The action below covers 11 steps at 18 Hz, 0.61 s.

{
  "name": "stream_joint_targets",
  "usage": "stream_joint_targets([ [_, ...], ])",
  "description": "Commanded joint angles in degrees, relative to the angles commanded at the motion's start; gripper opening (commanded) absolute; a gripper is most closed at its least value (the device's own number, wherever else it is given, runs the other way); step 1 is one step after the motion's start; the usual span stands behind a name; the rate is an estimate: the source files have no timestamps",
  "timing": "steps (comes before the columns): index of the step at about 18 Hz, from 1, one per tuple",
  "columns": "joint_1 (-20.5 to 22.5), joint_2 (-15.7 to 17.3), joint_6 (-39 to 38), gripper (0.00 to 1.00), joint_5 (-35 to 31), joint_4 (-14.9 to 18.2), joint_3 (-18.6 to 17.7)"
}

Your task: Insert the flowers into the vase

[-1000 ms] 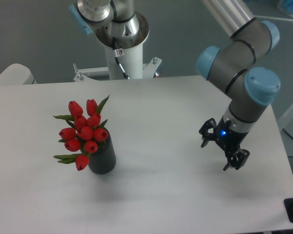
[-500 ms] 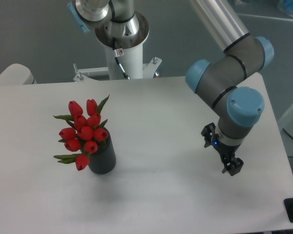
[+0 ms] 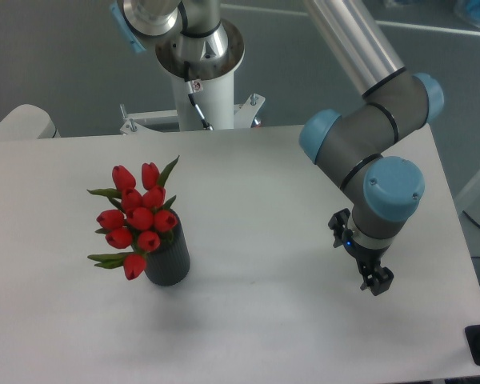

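Gripper (image 3: 375, 282) — jaws open, empty, flowers (image 3: 136, 218) in vase (image 3: 169, 258) well apart

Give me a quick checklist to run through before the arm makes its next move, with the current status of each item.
1. Flowers seated in the vase: ok, stems run into its mouth.
2. Vase upright on the table: ok.
3. Gripper apart from the bunch: ok, it hangs far toward the table's other side.
4. Gripper carrying nothing: ok, nothing shows at its fingers.
5. Jaws open or shut: open.
6. Bunch centred in the vase: not ok, it leans to one side.
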State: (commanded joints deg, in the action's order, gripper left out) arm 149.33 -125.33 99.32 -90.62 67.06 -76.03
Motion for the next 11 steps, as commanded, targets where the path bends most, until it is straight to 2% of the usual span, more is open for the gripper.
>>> stream_joint_targets([
  [11,-0.1,-0.4,0.0,1.0,0.0,0.0,-0.2],
])
